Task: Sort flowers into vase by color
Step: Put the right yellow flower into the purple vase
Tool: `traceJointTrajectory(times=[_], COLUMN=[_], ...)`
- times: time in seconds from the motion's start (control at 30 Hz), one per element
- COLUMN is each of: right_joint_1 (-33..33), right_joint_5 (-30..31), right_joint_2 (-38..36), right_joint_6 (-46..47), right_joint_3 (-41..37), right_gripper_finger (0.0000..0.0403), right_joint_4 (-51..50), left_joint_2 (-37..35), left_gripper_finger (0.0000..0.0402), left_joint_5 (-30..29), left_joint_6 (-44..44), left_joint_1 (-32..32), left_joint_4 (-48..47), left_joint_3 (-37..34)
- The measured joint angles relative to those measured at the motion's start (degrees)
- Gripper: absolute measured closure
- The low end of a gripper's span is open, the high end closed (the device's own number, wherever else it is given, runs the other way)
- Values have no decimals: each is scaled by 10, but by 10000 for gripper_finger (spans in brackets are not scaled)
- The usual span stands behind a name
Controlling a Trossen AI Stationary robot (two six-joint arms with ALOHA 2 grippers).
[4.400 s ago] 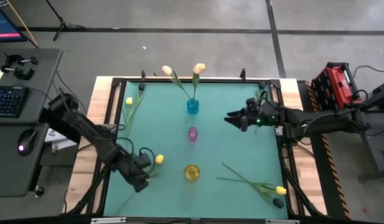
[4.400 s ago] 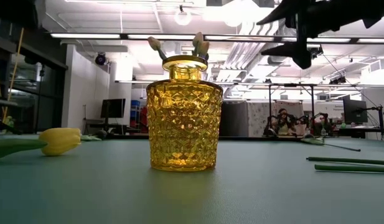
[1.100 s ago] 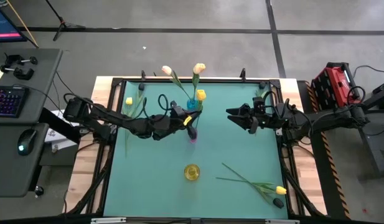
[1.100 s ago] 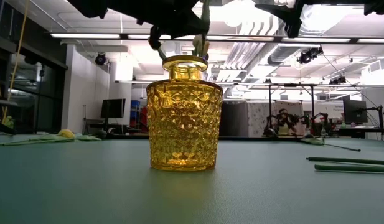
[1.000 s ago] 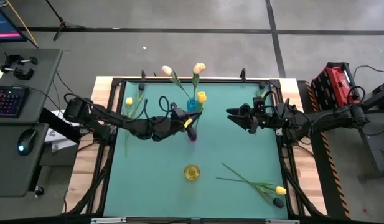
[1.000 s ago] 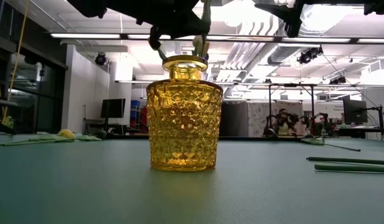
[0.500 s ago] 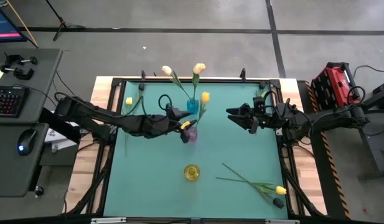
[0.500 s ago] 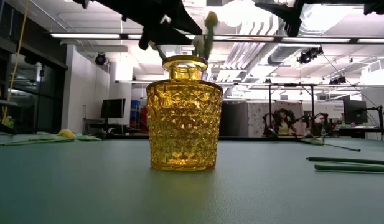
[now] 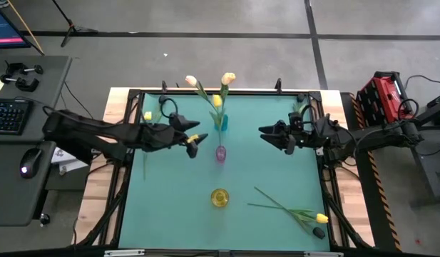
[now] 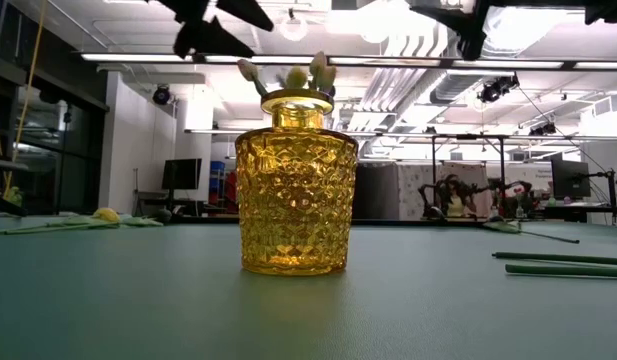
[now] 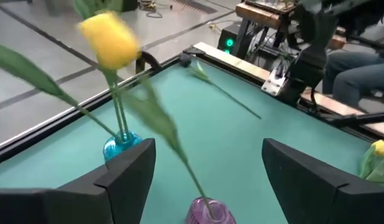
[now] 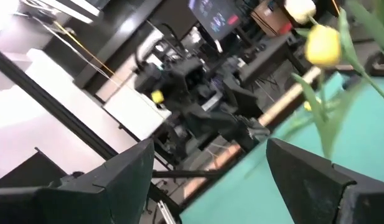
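Note:
A yellow tulip (image 9: 217, 101) stands free with its stem's lower end in the small purple vase (image 9: 220, 153) and leans toward the far edge, over the blue vase (image 9: 220, 123). In the left wrist view its head (image 11: 107, 40) is blurred. The blue vase holds two peach-cream tulips (image 9: 191, 81). The yellow vase (image 9: 220, 198) stands near the table's front and holds nothing. My left gripper (image 9: 195, 143) hangs open, left of the purple vase, holding nothing. My right gripper (image 9: 266, 133) waits open above the table's right half.
A yellow tulip (image 9: 321, 218) and a dark one (image 9: 318, 232) lie at the near right, their stems pointing toward the middle. A yellow tulip (image 9: 147, 116) and a dark bud (image 9: 162, 100) lie at the far left. Another stem (image 9: 298, 111) lies at the far right.
My left gripper has opened and let go of the yellow tulip's stem. It has then drawn back toward the table's left edge, rising. The tulip stays with its stem in the purple vase. Its head has swung from right of the blue vase to over it.

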Motion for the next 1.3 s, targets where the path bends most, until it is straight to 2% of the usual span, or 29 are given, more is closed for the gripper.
traceJointTrajectory(times=[0.33,0.43,0.6,0.83,1.1,1.2,1.3], right_joint_1=[0,0,20,136,321,358,368], right_joint_5=[38,10,-76,-137,-139,-140,-136], right_joint_2=[0,0,0,28,157,209,251], right_joint_6=[70,103,162,278,441,477,475], right_joint_3=[0,0,0,0,0,3,30], right_gripper_finger=[105,105,105,105,105,105,105], right_joint_4=[-151,-196,-241,-278,-253,-230,-234], left_joint_2=[-28,-26,-25,-25,-25,-25,-25], left_gripper_finger=[119,119,119,119,119,119,119], left_joint_5=[0,-1,-1,-1,-1,-1,-1], left_joint_6=[-5,-5,-5,-5,-5,-5,-5], left_joint_1=[-4,-4,-4,-3,-3,-3,-3], left_joint_4=[-8,-10,-17,-38,-41,-42,-42], left_joint_3=[0,0,0,0,0,0,0])
